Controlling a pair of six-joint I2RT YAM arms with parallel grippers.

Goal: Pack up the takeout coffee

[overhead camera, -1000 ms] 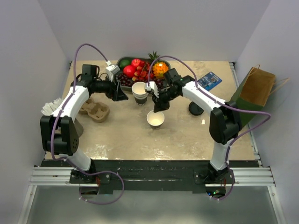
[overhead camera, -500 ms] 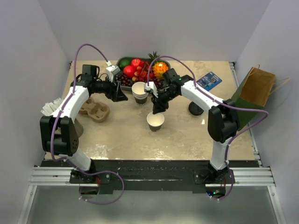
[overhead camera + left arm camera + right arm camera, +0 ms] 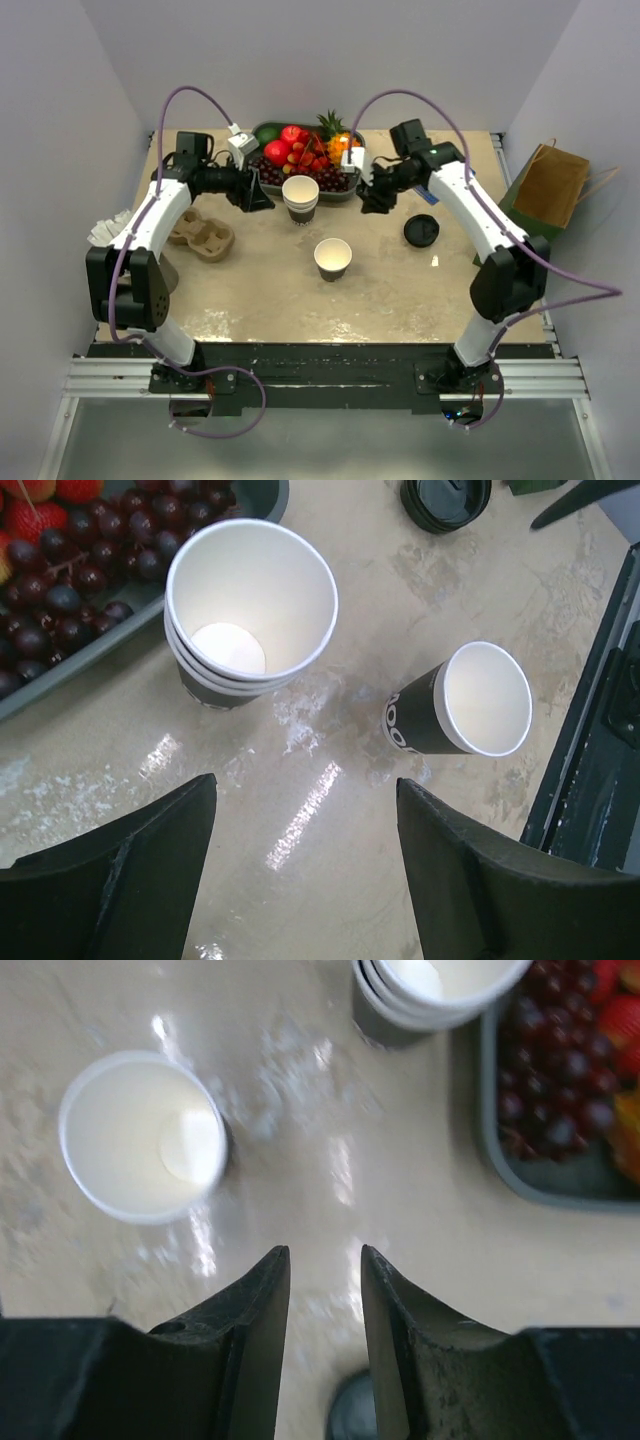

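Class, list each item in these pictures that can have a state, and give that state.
Single cup: upright, lidless, empty.
Cup stack: upright, lidless.
Black lid: on the table, apart from the single cup.
Paper bag: standing, open.
Cup carrier: empty.
Left tool: open, empty.
Right tool: open, empty.

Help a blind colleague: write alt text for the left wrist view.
An open, empty left gripper hovers over a beige table. Below stand a stack of lidless white paper cups and, right of it, one lidless dark-sided paper cup; a tray of grapes and a black lid are cropped at the top.
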